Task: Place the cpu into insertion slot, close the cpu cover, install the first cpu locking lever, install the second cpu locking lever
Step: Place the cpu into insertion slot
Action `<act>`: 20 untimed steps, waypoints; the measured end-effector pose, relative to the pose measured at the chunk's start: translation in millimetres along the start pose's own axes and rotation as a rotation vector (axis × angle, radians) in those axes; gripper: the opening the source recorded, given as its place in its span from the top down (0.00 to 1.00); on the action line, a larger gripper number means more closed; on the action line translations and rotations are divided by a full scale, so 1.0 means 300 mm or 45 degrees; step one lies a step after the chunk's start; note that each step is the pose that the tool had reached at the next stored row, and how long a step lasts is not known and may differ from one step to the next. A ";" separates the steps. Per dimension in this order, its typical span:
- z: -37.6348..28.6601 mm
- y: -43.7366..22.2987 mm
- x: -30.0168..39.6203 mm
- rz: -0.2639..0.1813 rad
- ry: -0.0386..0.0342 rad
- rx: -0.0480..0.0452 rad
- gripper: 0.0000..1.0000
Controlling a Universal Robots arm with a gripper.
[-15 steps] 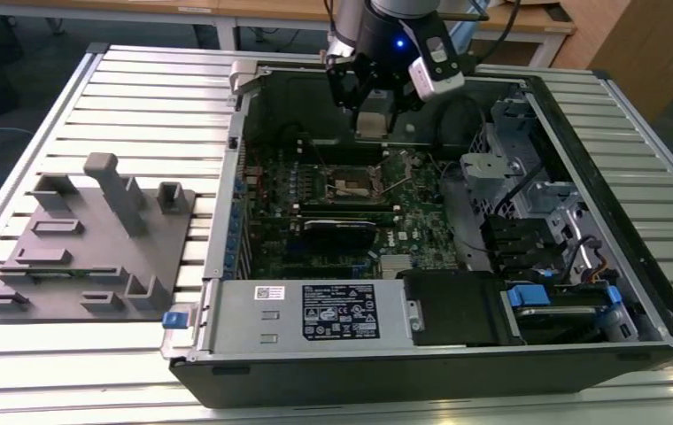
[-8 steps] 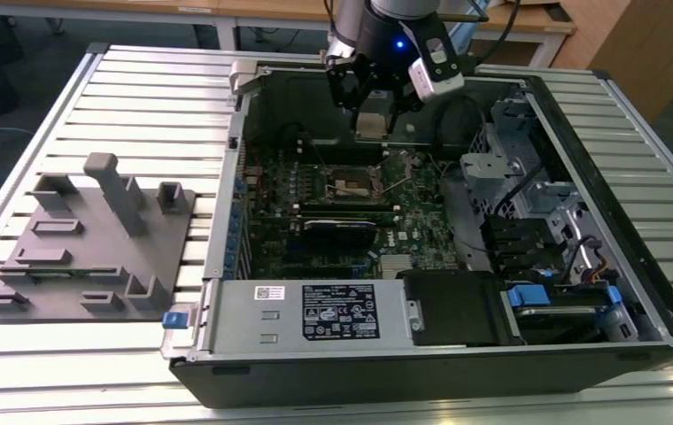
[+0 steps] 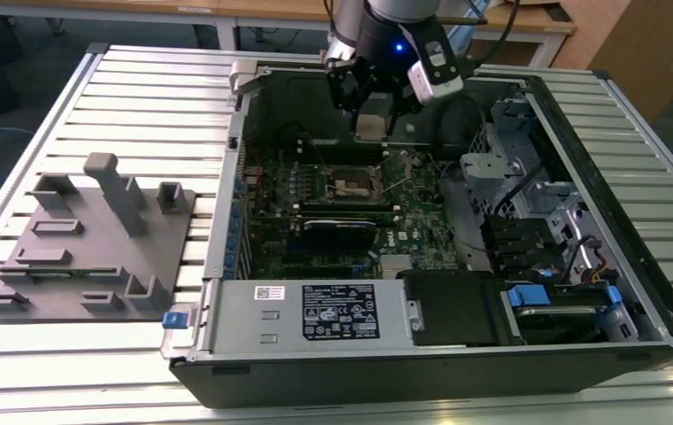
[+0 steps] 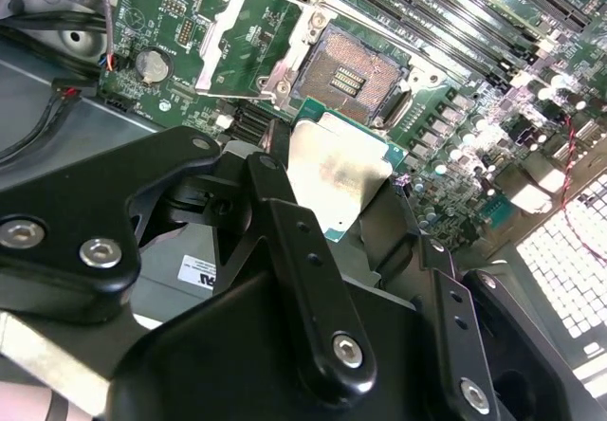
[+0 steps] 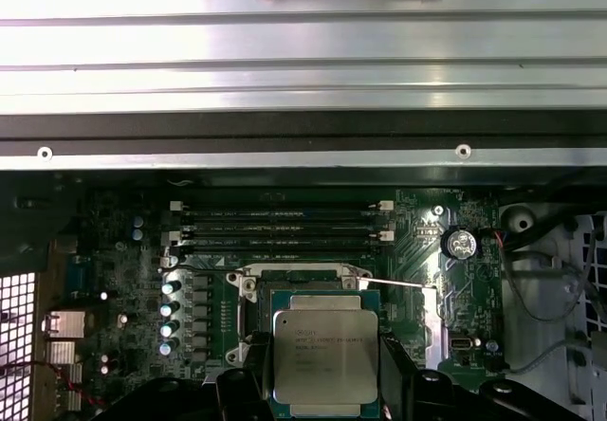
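Hovering over the board [image 3: 272, 181], the gripper [image 3: 372, 122] pinches the cpu [image 4: 337, 170] by its edges, just short of the open slot [image 4: 346, 75]; the cover [image 4: 237, 51] lies flipped back. Placing is in hand, I judge; it calls for squaring the chip with the slot.

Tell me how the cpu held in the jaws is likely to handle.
The cpu looks like a thin, flat plate, so it is probably stiff, not floppy. Its smooth metal top glints in the second wrist view, so it may be slippery where the jaws pinch its edges. Small and flat, it seems light and unlikely to roll.
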State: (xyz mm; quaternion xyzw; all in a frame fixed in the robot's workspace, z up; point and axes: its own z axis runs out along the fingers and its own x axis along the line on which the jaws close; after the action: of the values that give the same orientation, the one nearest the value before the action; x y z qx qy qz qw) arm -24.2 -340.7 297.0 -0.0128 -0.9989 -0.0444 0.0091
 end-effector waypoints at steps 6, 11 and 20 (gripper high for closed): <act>0.002 0.000 0.000 0.000 0.0000 0.000 0.46; 0.002 0.000 0.000 0.000 0.0000 0.000 0.46; 0.002 0.000 0.000 0.103 -0.0090 -0.002 0.46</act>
State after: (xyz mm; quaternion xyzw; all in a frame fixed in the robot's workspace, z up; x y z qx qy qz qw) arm -24.2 -340.7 296.4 -0.0532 -0.9976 -0.0447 0.0073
